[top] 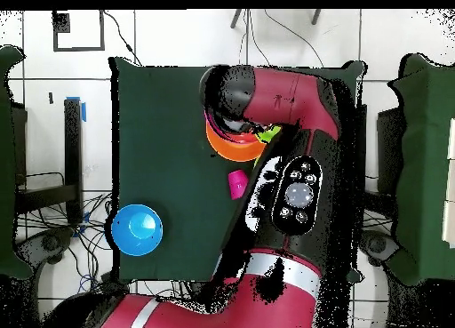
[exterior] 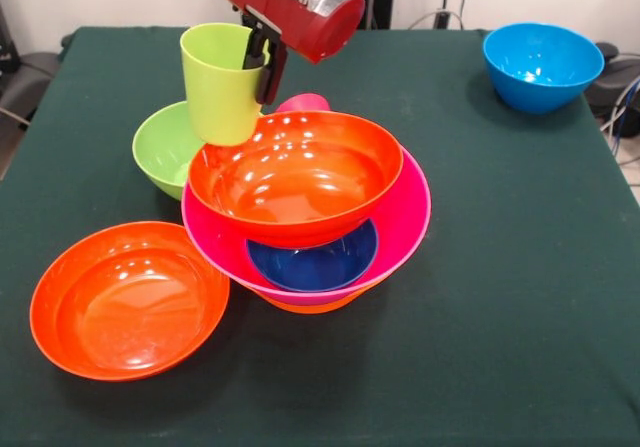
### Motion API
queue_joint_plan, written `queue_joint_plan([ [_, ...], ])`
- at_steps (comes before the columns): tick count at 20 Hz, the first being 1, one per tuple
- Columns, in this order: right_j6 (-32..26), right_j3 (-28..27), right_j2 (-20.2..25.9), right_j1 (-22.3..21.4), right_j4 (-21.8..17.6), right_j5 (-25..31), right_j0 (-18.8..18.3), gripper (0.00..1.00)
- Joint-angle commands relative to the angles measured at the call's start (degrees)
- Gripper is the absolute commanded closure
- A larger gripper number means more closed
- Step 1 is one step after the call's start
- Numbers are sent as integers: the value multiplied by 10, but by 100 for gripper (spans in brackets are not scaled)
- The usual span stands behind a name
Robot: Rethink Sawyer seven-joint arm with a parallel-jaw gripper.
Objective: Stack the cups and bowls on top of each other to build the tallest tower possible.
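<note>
The end effector [exterior: 262, 59] pinches the rim of the lime green cup [exterior: 222, 82], one dark finger inside the wall and one outside, and holds the cup upright above the worktop [exterior: 520, 267], at the far left edge of the tower [exterior: 310, 207]. The cup's base sits level with the rim of the topmost red-orange bowl [exterior: 296, 175]; whether they touch cannot be told. That bowl rests tilted in the big pink bowl [exterior: 405, 222], which also holds the small dark blue bowl [exterior: 315, 262], and an orange rim [exterior: 310, 305] peeks out beneath the pink one. A red-pink cup [exterior: 303, 102] shows just behind the pile. The green bowl [exterior: 165, 147] stands beside the tower under the cup, a second red-orange bowl [exterior: 128, 299] lies alone near the front, and the light blue bowl [exterior: 542, 65] sits well apart at the far corner. From overhead the arm [top: 298, 182] covers most of the pile.
</note>
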Motion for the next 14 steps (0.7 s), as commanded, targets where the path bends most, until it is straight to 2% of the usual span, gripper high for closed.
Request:
queue_joint_plan([
  [1,81,16,29,4,10,1,16,100],
  [14,94,5,21,13,25,3,29,100],
])
